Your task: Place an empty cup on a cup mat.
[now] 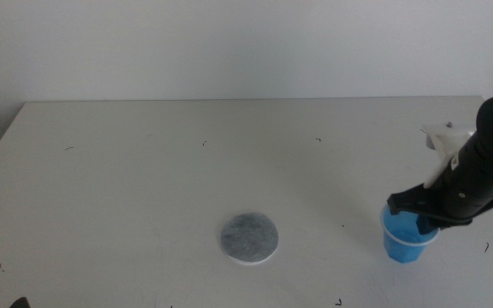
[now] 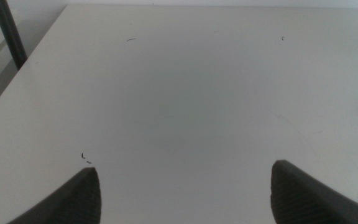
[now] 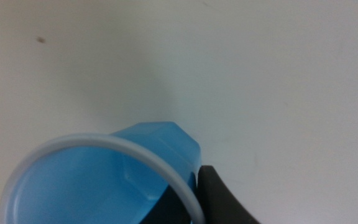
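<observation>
The blue cup (image 1: 405, 239) with its pale rim is held by my right gripper at the right of the table, well to the right of the cup mat (image 1: 249, 237), a grey round disc with a white edge near the front middle. My right gripper (image 1: 419, 222) reaches down onto the cup from the right. In the right wrist view the cup (image 3: 104, 180) looks empty, and the right gripper (image 3: 188, 202) has one dark jaw outside the wall and one inside, shut on the rim. My left gripper (image 2: 185, 186) is open over bare table at the front left.
The white table (image 1: 144, 171) carries only small dark specks. Its far edge meets a white wall. A dark post (image 2: 8, 31) stands beyond the table's left edge in the left wrist view.
</observation>
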Controlling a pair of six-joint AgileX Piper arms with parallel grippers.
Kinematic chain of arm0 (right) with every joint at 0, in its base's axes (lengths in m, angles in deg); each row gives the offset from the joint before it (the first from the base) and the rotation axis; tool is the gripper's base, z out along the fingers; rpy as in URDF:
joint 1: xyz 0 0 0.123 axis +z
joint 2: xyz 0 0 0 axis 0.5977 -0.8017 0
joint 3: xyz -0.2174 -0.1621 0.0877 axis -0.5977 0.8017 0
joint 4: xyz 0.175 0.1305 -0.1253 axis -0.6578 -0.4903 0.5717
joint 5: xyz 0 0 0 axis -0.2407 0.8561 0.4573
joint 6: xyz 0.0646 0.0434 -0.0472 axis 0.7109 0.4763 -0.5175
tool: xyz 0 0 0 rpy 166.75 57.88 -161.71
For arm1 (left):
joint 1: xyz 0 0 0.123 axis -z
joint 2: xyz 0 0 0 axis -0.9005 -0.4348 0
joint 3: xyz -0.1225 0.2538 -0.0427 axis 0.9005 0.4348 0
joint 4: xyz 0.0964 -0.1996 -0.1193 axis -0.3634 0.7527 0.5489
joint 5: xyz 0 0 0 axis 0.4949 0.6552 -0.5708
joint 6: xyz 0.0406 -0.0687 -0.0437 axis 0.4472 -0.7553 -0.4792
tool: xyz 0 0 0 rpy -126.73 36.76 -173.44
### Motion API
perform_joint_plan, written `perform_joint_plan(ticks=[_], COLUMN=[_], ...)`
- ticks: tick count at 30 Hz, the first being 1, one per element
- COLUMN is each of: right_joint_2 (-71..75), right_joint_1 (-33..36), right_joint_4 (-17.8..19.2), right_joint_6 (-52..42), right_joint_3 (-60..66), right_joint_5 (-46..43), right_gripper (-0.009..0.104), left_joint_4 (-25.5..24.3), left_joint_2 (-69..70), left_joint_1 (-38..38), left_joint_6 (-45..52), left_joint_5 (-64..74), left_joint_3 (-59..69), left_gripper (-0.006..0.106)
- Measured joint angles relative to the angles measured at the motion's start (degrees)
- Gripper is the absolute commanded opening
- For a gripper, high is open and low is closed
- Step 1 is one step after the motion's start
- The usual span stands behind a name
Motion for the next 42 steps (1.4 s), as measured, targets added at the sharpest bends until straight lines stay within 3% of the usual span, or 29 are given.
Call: perform_joint_plan(ticks=[8, 22, 42], right_joint_2=[-1.91, -19.37, -26.51], right_joint_1=[9.00, 21.54, 23.36], right_joint_4=[-1.67, -4.42, -5.24], right_joint_6=[0.22, 2.14, 2.79], right_joint_3=[-13.98, -35.39, -36.36], right_joint_5=[4.48, 8.37, 8.05], right_gripper=[0.000, 0.000, 0.001], left_joint_4=[0.00, 0.00, 0.00], left_joint_2=[0.00, 0.00, 0.00], left_joint_1=[0.00, 0.00, 0.00], left_joint_6=[0.00, 0.00, 0.00], left_joint_5=[0.00, 0.00, 0.00], left_joint_3=[0.00, 0.00, 0.00], left_gripper=[0.105, 0.105, 0.105])
